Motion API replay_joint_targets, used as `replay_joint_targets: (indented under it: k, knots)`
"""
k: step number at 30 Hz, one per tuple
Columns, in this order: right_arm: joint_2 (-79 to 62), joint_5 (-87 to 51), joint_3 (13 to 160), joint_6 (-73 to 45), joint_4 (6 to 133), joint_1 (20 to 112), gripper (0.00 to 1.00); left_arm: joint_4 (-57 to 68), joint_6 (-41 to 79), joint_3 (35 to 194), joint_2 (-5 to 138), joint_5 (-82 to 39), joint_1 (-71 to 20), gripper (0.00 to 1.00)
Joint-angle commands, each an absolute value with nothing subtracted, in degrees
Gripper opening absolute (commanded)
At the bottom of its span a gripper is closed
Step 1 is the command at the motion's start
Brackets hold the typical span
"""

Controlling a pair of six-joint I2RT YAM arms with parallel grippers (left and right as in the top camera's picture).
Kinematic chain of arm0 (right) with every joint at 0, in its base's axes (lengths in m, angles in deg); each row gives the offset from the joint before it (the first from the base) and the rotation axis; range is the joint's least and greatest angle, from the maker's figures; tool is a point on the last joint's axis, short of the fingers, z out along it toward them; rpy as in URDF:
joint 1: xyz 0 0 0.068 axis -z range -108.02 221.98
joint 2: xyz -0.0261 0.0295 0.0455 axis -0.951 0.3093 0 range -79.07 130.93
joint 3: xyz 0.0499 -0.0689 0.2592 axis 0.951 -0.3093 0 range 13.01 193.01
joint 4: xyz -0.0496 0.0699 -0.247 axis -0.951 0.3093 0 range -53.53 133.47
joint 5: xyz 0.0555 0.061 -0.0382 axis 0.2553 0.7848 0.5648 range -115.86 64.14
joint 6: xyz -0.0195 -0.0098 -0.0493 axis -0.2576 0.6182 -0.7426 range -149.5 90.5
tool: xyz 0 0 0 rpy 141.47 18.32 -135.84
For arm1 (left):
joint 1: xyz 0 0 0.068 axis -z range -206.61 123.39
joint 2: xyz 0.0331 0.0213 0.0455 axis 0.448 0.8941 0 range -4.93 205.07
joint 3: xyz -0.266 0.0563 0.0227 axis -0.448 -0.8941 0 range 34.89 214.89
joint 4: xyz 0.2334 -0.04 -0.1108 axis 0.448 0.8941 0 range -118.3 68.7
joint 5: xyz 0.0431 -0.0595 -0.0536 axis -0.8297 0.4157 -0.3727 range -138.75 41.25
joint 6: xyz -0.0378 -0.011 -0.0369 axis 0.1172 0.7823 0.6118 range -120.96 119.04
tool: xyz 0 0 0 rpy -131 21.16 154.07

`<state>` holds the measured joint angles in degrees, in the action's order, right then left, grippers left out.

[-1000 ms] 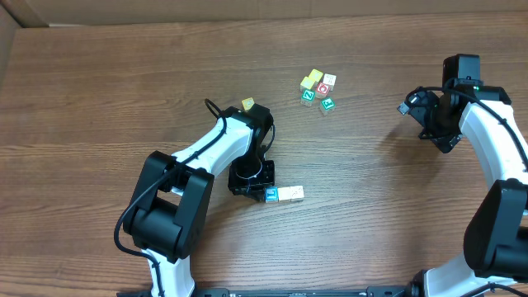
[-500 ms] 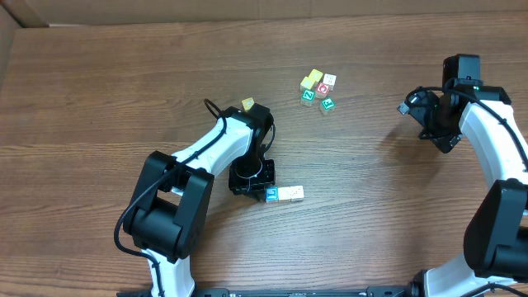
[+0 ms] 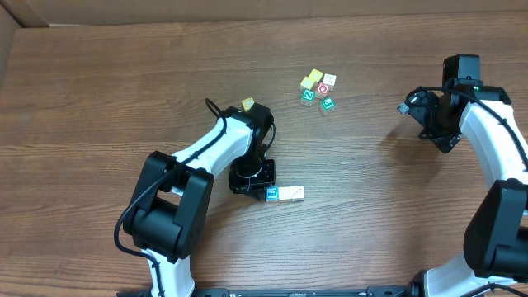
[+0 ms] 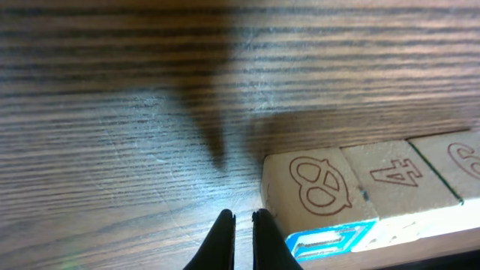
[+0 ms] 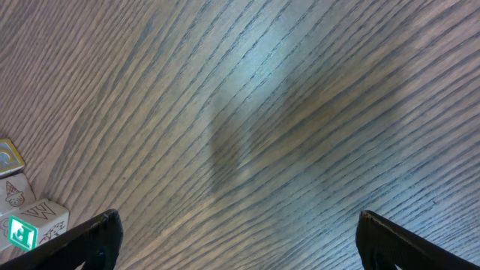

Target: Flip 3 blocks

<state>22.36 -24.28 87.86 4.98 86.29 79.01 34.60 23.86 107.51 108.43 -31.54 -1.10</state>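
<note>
Three small blocks lie side by side in a row just below the table's middle. The blue-framed block (image 3: 271,195) (image 4: 319,191) shows an "8" on its side face. Beside it sit the whitish block (image 3: 285,193) (image 4: 397,174) marked "4" and the cream block (image 3: 296,192) (image 4: 457,159). My left gripper (image 3: 256,186) (image 4: 241,219) is shut with nothing between its fingers, its tips low over the wood right at the blue-framed block's left edge. My right gripper (image 3: 429,120) (image 5: 238,219) stands wide open over bare wood at the far right.
A tight group of yellow, green, red and white cubes (image 3: 318,89) (image 5: 26,217) lies at the back, right of centre. A lone yellow cube (image 3: 247,104) sits behind the left arm. The table top is brown wood.
</note>
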Motion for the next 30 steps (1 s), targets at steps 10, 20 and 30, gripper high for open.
replay_joint_targets:
  k: [10, 20, 30]
  knots:
    - [22.0, -4.1, 88.3, -0.8, 98.0, 78.7, 0.53, 35.6, 21.5, 107.3, 107.5, -31.4, -3.0, 0.04]
    - [22.0, -4.1, 80.7, -10.5, 99.6, 76.1, 0.04, 34.6, 21.0, 107.3, 107.5, -31.6, -3.0, 0.04]
    - [22.0, -5.3, 74.0, -10.0, 93.3, 68.7, 0.04, 37.8, 19.0, 107.3, 106.0, -31.0, -7.0, 0.04]
